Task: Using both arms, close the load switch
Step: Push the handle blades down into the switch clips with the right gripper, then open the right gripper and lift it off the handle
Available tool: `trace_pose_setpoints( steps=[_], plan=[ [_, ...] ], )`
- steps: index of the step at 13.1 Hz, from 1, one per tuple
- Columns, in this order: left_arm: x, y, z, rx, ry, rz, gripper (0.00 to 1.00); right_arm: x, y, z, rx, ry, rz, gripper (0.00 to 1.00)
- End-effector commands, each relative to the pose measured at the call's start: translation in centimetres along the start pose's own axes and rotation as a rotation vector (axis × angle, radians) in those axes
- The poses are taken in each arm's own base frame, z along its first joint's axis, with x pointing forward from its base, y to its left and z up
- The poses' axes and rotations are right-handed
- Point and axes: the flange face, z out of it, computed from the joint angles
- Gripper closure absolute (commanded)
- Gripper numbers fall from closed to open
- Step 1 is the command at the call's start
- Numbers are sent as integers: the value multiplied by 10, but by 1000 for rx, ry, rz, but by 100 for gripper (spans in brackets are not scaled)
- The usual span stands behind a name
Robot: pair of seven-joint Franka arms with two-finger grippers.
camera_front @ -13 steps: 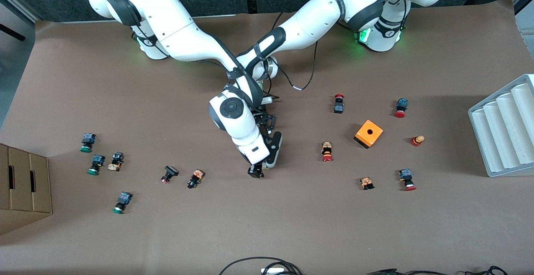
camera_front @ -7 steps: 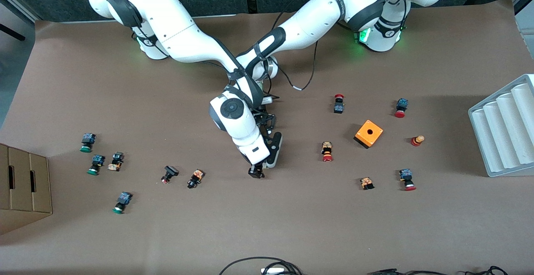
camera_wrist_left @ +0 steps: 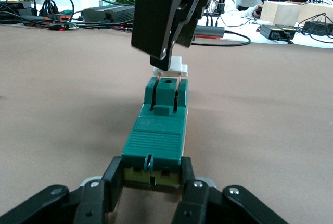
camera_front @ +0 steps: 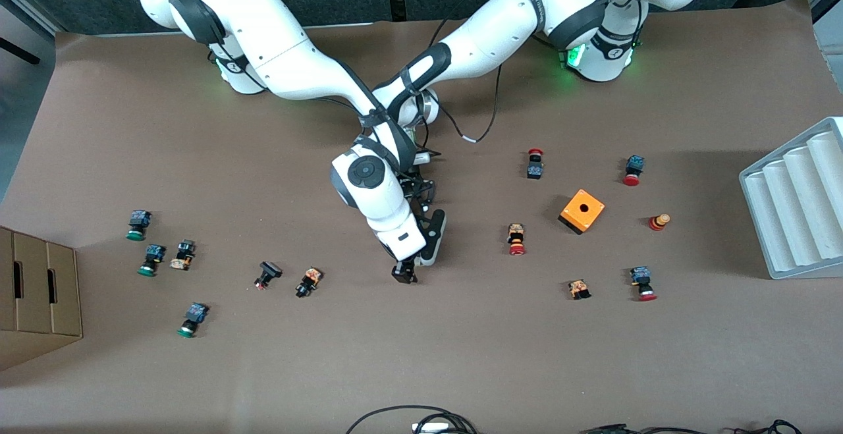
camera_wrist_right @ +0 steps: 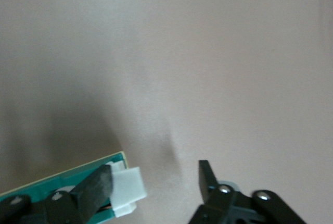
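Observation:
The load switch [camera_wrist_left: 156, 130] is a narrow dark-green block held above the brown table, with a white lever piece [camera_wrist_left: 170, 67] at one end. My left gripper [camera_wrist_left: 151, 182] is shut on the other end, one finger on each side. In the front view the switch is hidden under the right arm's hand. My right gripper [camera_front: 404, 272] is open over the lever end. In the right wrist view [camera_wrist_right: 153, 185] one finger [camera_wrist_right: 93, 187] touches the white lever piece [camera_wrist_right: 127, 185], and the other finger stands apart over bare table. The left gripper [camera_front: 421, 191] is mostly hidden beneath the right arm's wrist.
Small push-buttons lie scattered toward both ends of the table. An orange box with a hole [camera_front: 582, 211] sits toward the left arm's end, with a white ridged tray [camera_front: 797, 200] at that edge. A cardboard box [camera_front: 36, 289] stands at the right arm's end. Cables [camera_front: 421, 421] lie at the front edge.

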Motion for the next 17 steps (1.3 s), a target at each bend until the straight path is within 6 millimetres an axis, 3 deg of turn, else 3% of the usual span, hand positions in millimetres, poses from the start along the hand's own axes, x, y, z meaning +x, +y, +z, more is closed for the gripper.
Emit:
trace_pose_setpoints(
  steps=[1,3,8,13,17],
  plan=[
    [3,3,-2,-1,7,-19,72,-3,12,-4,-4,20,28,0],
    [3,3,-2,-1,7,-20,72,-1,12,-9,-1,21,32,0],
    [3,3,-2,-1,7,-19,72,9,20,-45,69,27,117,0],
    [3,3,-2,-1,7,-20,72,17,40,-115,122,11,146,0],
    [3,3,-2,-1,7,-20,72,16,48,-163,163,-22,321,0]
  ],
)
